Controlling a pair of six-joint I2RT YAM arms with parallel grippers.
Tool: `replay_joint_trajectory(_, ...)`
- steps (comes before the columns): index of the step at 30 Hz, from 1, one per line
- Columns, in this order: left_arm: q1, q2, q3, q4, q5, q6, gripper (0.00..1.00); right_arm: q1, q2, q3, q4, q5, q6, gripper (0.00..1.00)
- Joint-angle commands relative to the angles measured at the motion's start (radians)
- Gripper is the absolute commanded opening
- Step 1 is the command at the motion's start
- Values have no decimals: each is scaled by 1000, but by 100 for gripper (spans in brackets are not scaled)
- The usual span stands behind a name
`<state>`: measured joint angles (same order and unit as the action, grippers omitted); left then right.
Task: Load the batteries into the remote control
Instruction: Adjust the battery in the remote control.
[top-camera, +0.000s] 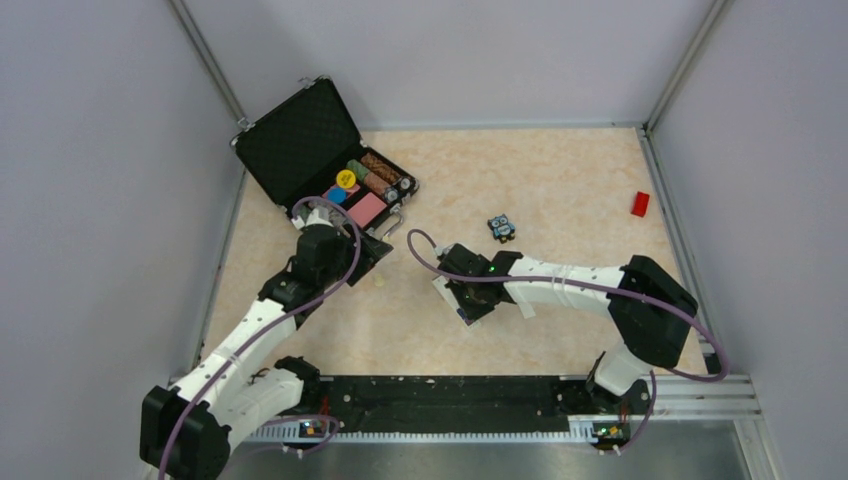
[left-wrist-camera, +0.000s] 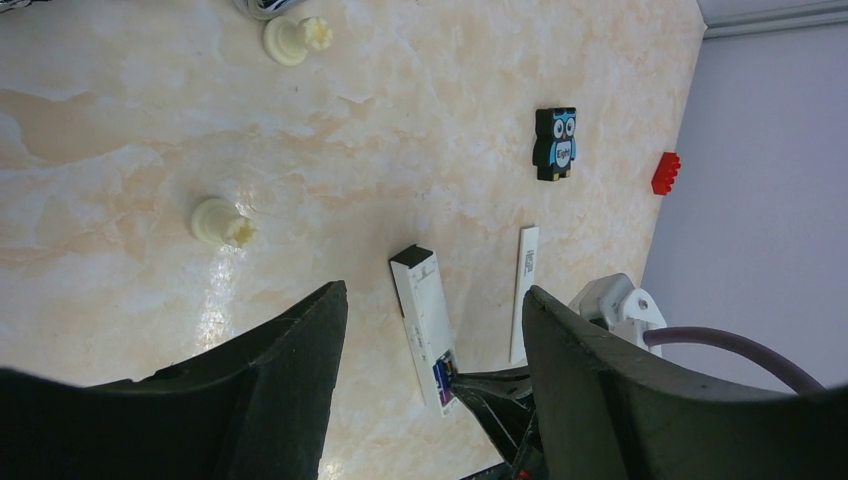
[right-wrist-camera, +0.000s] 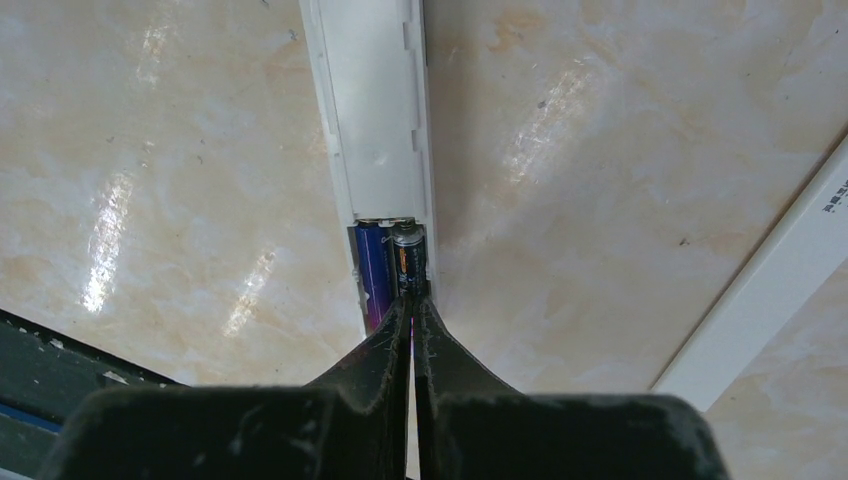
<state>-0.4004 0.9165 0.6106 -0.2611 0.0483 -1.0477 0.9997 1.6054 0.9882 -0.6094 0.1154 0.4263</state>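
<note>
Two batteries (right-wrist-camera: 390, 265) lie side by side in the open bay at one end of the remote control (right-wrist-camera: 375, 110). Right gripper (right-wrist-camera: 412, 305), fingers pressed together, noses their ends, probably seating them. Left gripper (left-wrist-camera: 432, 292) hovers near the remote, fingers apart, empty.

R gripper (right-wrist-camera: 412, 310), fingers pressed together, sits at battery end of remote (right-wrist-camera: 375, 120): blocked there. Rest of remote open from above. Cover strip (right-wrist-camera: 770, 290) near one side, bare table (right-wrist-camera: 560, 150) btwn. Other side: near peg (left-wrist-camera: 222, 222), far peg (left-wrist-camera: 295, 38), well apart, room to pass. Open case (top-camera: 320, 160) fills far-L corner. Owl gadget (top-camera: 502, 227), red block (top-camera: 640, 203) far R, wide gap btwn.
</note>
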Motion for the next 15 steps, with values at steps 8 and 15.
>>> replay_joint_trajectory(8, 6, 11, 10, 52, -2, 14, 69, 13, -19, 65, -31, 66, 36, 0)
replay_joint_trajectory(15, 7, 23, 21, 57, 3, 16, 69, -30, -120, 182, -109, 92, 105, 23)
